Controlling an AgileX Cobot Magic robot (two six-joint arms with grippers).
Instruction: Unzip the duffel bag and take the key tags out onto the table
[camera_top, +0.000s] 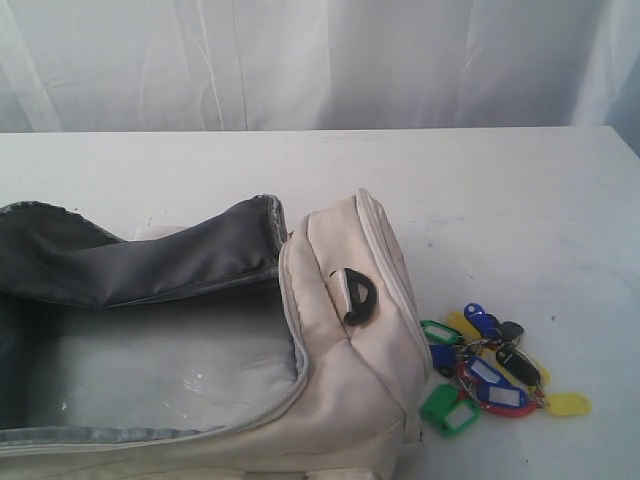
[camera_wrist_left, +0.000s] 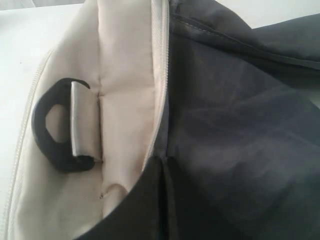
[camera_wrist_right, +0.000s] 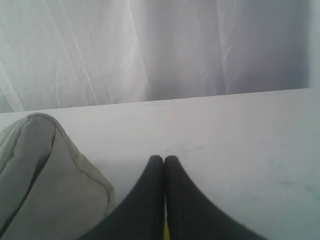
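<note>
The cream duffel bag lies unzipped on the white table, its mouth gaping and the dark grey lining showing. The key tags, a bunch in red, green, blue, yellow and black, rest on the table just right of the bag's end, beside its black D-ring. Neither gripper shows in the exterior view. In the left wrist view my left gripper is shut over the lining, close to the D-ring. My right gripper is shut above the bare table, with the bag beside it.
A white curtain hangs behind the table's far edge. The grey zipper runs along the bag's open rim. A thin yellow sliver shows low between the right fingers; what it belongs to is unclear.
</note>
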